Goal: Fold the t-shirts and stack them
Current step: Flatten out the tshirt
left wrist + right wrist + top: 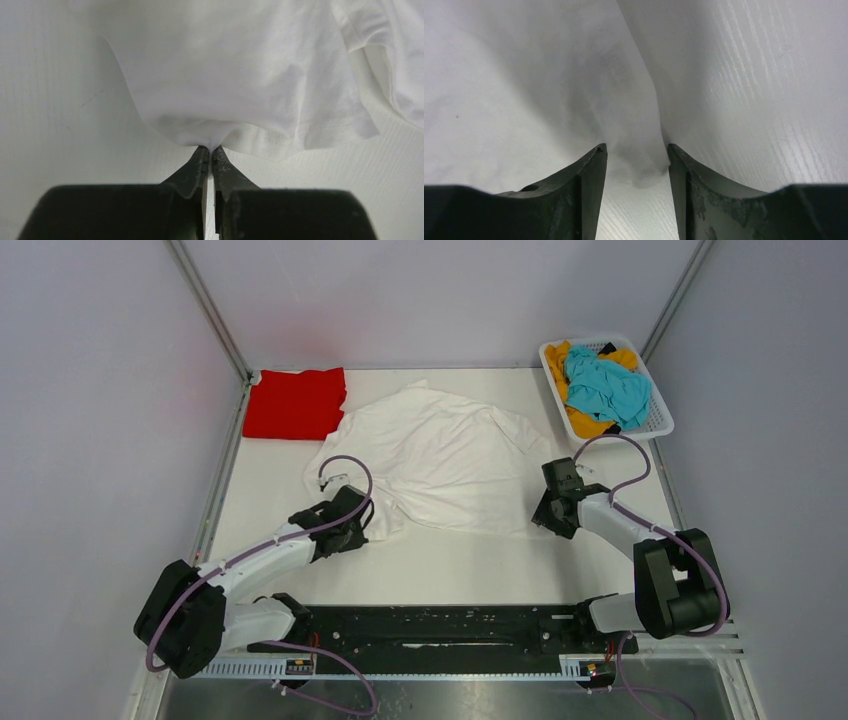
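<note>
Pinched tight in the left gripper (210, 149) is the near hem of the white t-shirt (450, 455), which is spread on the table (450, 560). Its right edge is straddled by the right gripper (636, 150), jaws half apart. Farther back, the red t-shirt (295, 402) is laid folded at the left, and the teal t-shirt (605, 388) and orange-yellow t-shirt (585, 425) are heaped in the basket (660, 410).
</note>
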Controlling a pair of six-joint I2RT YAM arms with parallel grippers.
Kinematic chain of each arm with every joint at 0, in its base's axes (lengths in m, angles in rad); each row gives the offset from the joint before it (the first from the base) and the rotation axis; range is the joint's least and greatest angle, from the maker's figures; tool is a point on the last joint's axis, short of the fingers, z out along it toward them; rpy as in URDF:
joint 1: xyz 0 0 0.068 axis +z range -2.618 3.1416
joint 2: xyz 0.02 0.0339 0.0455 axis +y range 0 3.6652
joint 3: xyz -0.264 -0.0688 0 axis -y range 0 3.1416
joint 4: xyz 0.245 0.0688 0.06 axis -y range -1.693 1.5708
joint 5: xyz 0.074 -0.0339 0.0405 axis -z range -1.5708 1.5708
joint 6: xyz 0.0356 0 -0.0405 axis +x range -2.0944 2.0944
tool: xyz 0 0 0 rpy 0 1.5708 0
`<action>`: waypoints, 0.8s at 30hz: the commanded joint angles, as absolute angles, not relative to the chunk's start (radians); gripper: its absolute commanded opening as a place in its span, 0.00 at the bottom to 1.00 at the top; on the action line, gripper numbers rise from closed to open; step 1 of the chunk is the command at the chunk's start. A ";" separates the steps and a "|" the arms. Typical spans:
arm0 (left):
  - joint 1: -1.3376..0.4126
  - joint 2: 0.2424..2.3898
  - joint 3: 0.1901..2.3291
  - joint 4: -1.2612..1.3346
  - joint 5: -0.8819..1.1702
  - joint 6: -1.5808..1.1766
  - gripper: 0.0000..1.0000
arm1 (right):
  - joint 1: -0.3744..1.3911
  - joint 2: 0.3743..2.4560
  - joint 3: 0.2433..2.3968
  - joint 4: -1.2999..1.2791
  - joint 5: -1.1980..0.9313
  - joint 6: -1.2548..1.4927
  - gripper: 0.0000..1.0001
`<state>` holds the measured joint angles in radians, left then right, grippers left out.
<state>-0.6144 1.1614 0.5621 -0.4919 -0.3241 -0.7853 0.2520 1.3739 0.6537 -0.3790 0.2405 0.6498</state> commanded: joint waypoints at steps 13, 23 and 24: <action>-0.618 1.011 0.612 -0.510 -0.418 -0.788 0.00 | 0.247 1.278 0.648 -0.380 0.158 0.671 0.01; -0.618 0.729 0.877 -0.466 -0.522 -0.649 0.00 | 0.247 0.924 0.817 -0.488 0.209 0.630 0.00; -0.618 0.710 0.923 -0.454 -0.520 -0.618 0.00 | 0.247 0.876 0.842 -0.498 0.216 0.628 0.00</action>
<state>-0.6144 0.7792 0.7784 -0.5339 -0.4603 -0.7246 0.2485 1.0245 0.7338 -0.4419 0.1646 0.6514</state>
